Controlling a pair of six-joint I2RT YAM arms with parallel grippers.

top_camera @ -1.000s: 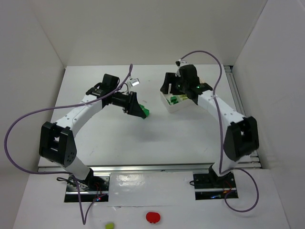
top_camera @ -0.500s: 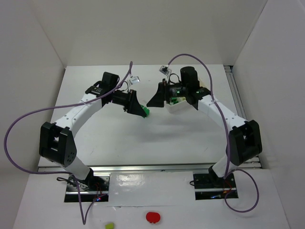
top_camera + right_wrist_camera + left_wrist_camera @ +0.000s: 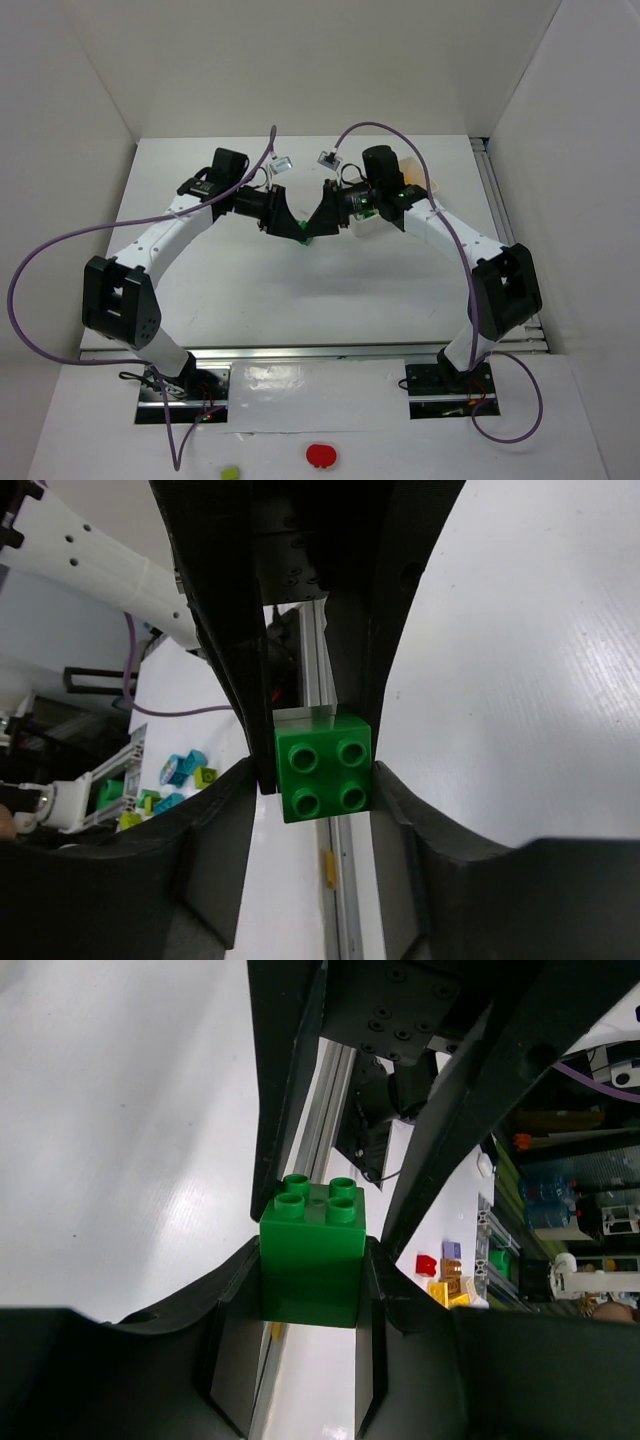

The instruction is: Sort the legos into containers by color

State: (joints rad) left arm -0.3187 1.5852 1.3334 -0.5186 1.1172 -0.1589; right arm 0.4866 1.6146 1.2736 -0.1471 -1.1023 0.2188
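The right hand (image 3: pixel 325 215), swung over from the white tray (image 3: pixel 362 227) at 3 o'clock, has its fingers around the green lego (image 3: pixel 312 1260) gripped by the left hand (image 3: pixel 288 224) above the worktop (image 3: pixel 250 290), apparently a handover before binning.

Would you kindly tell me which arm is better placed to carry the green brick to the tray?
Right. The right pincer is around the green studded plastic brick that the left pincer clamps, and the white plastic tray sits beside the right wrist.
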